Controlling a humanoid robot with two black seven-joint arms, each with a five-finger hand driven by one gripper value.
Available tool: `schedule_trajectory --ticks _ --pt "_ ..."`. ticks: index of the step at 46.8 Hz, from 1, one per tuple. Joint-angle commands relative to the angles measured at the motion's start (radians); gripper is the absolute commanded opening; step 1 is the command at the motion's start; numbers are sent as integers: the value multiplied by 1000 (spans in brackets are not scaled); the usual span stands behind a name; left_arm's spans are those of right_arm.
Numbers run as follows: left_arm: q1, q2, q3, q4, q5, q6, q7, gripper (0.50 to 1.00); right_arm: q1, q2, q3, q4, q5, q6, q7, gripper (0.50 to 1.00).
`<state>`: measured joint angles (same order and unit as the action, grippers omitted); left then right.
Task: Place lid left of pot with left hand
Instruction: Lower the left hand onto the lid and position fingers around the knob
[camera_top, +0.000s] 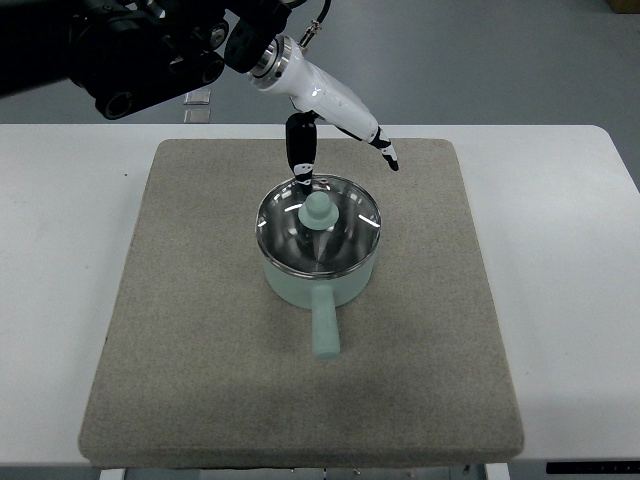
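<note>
A mint-green pot (320, 285) stands in the middle of the mat, its handle (326, 325) pointing toward the near edge. A glass lid (345, 235) with a mint-green knob (318, 211) rests on the pot. My left hand (348, 172), white with black fingertips, reaches in from the upper left and hovers over the pot's far side. Its thumb (301, 150) points down to the lid's far rim, while the other fingers (385, 150) stretch out to the right. The hand is open and holds nothing.
The pot sits on a grey-brown mat (190, 330) that lies on a white table (570, 250). The black bulk of the left arm (140, 50) fills the upper left corner. Bare mat lies on both sides of the pot.
</note>
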<state>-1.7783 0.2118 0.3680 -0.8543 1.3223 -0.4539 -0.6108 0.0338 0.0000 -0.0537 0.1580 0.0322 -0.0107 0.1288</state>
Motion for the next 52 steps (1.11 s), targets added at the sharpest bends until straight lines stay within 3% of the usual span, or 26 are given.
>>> schedule_trajectory --ticks 1,17,27,52 --pt "-9 4 0 -20 2 0 0 992 0 0 0 0 0 0 0 924" --pt "-62 55 9 -98 43 -11 0 992 0 0 0 0 0 0 0 924" --pt "-72 123 9 -215 130 -17 0 992 0 0 0 0 0 0 0 924" --pt "-35 121 9 -210 143 -17 0 994 0 0 0 0 0 0 0 924"
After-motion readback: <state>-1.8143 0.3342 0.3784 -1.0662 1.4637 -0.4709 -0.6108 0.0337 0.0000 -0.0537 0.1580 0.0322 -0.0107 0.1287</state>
